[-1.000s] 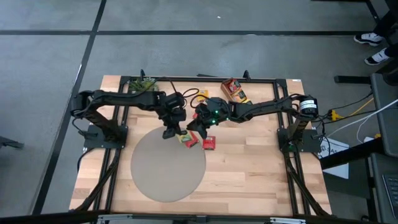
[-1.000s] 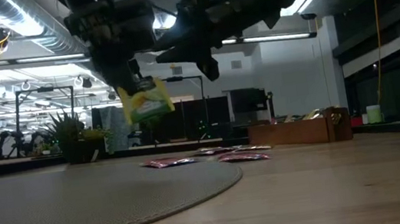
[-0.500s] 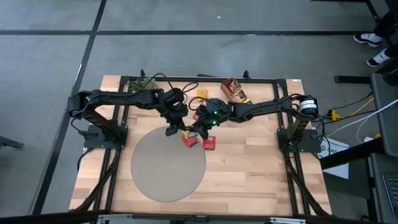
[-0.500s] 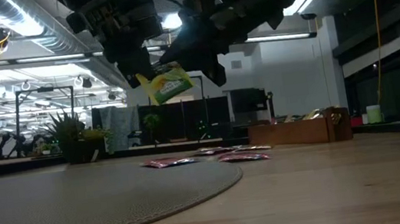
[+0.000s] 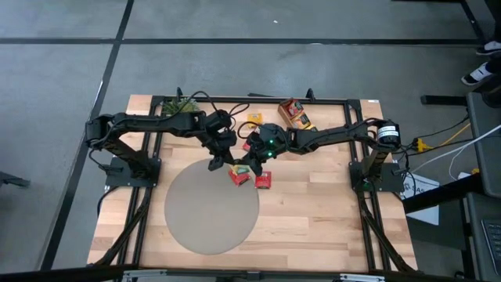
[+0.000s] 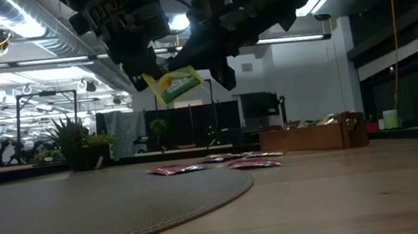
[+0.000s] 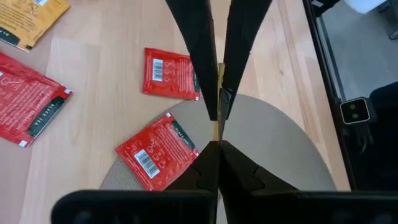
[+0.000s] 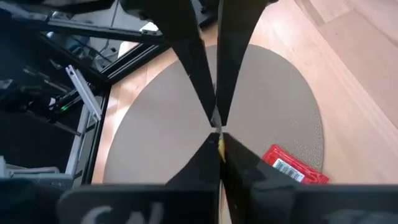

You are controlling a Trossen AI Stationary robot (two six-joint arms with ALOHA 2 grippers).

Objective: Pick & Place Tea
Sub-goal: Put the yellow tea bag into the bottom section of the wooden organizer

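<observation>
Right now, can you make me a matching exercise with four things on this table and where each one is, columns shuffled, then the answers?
Things:
1. yellow tea sachet
2. red tea sachets
3. wooden tray
4. potted plant

Places:
A. lying flat at the round mat's far edge
B. back left corner of the table
C. in the air, pinched between the left gripper and the right gripper
D. back of the table, right of centre

Pairs: 1-C, 2-A, 3-D, 4-B
</observation>
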